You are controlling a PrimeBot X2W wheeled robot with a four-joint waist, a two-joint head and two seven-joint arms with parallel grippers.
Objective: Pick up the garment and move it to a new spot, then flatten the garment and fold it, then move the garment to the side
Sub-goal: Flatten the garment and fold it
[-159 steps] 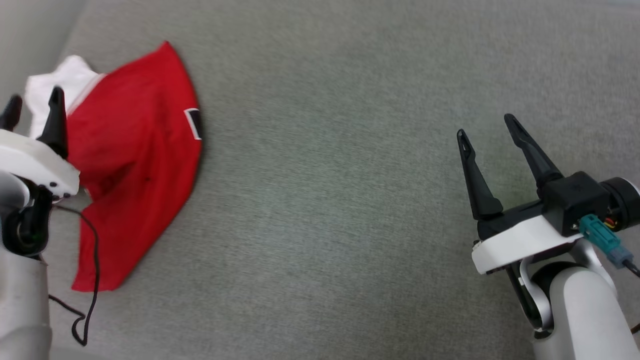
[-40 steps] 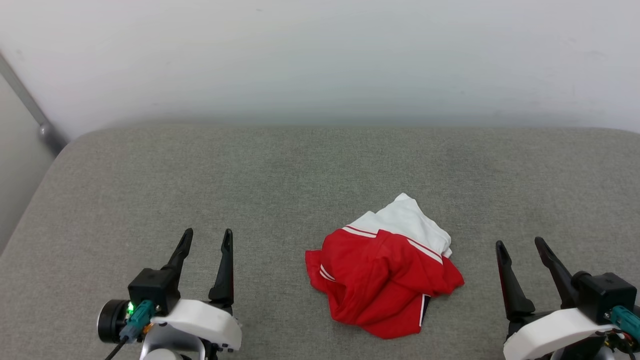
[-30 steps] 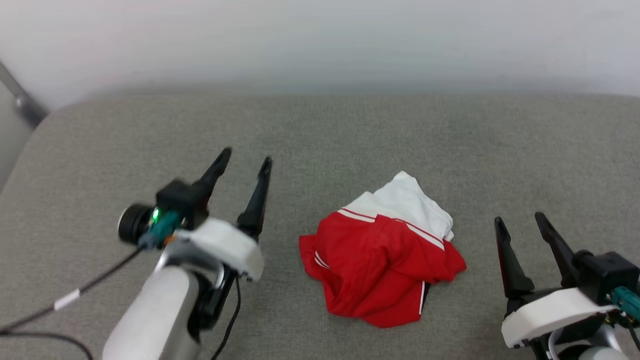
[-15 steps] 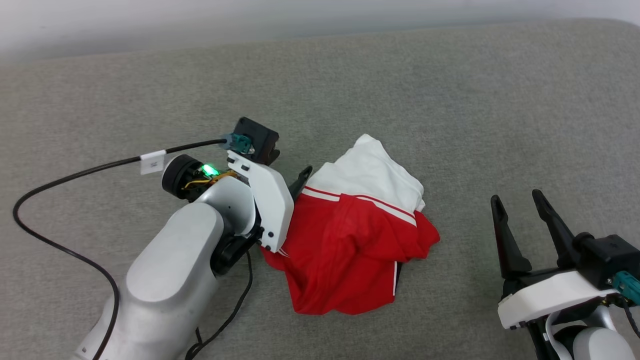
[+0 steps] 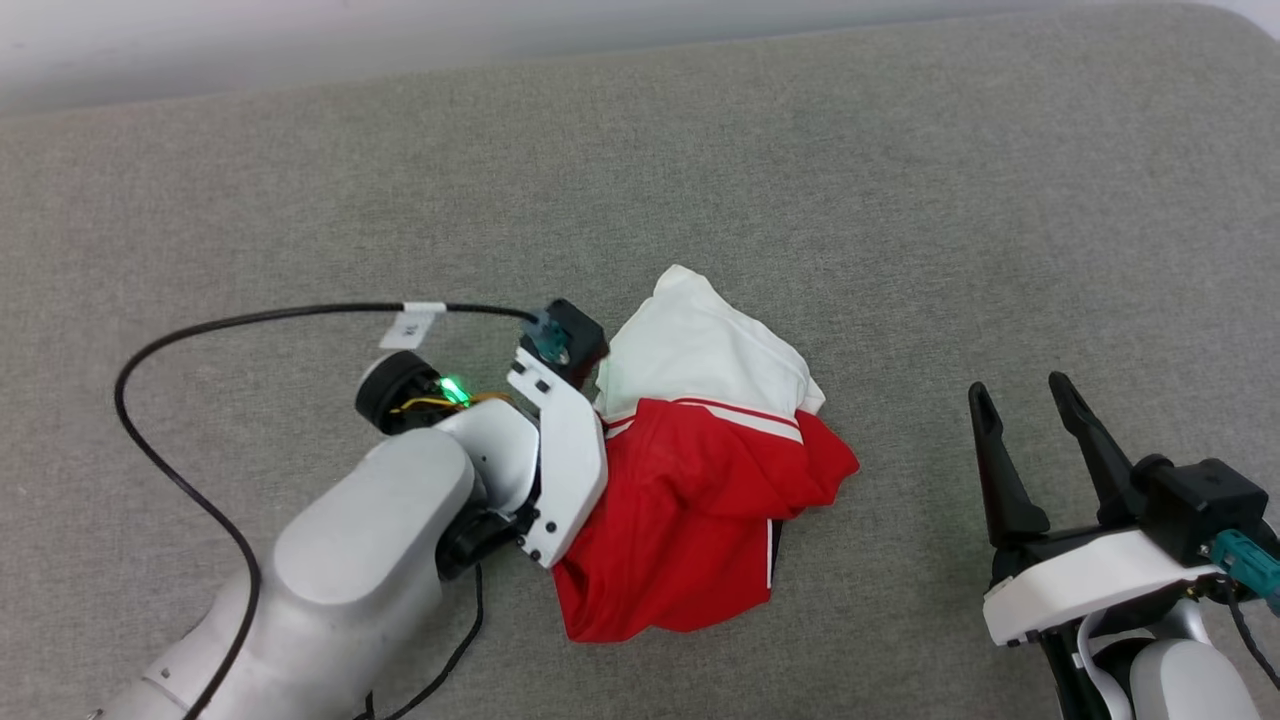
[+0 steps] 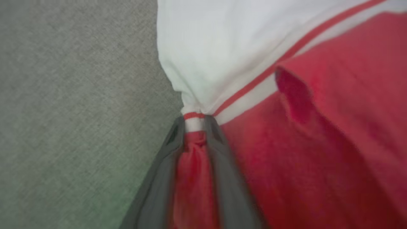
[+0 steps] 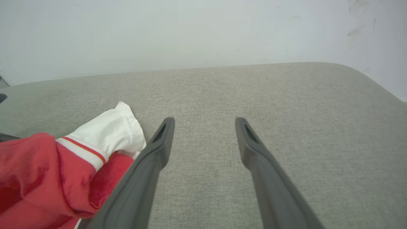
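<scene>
The garment [image 5: 690,490] lies crumpled on the grey cushion, red with a white sleeve on top and striped trim. My left gripper [image 6: 194,125] is shut on the garment, pinching a bunch of red cloth and trim at its left edge. In the head view that gripper's fingers are hidden under its white wrist housing [image 5: 565,450]. The garment [image 6: 302,133] fills the right half of the left wrist view. My right gripper [image 5: 1020,400] stands open to the right of the garment, apart from it, with nothing between its fingers. The garment [image 7: 63,171] shows left of my right gripper [image 7: 204,122].
The grey cushion [image 5: 900,200] stretches wide around the garment, and a pale wall [image 7: 190,31] rises behind its far edge. A black cable [image 5: 200,330] loops from my left wrist over the cushion at the left.
My left gripper has reached the garment's left edge and closed on the cloth. The camera has tilted down. The right arm has stayed where it was.
</scene>
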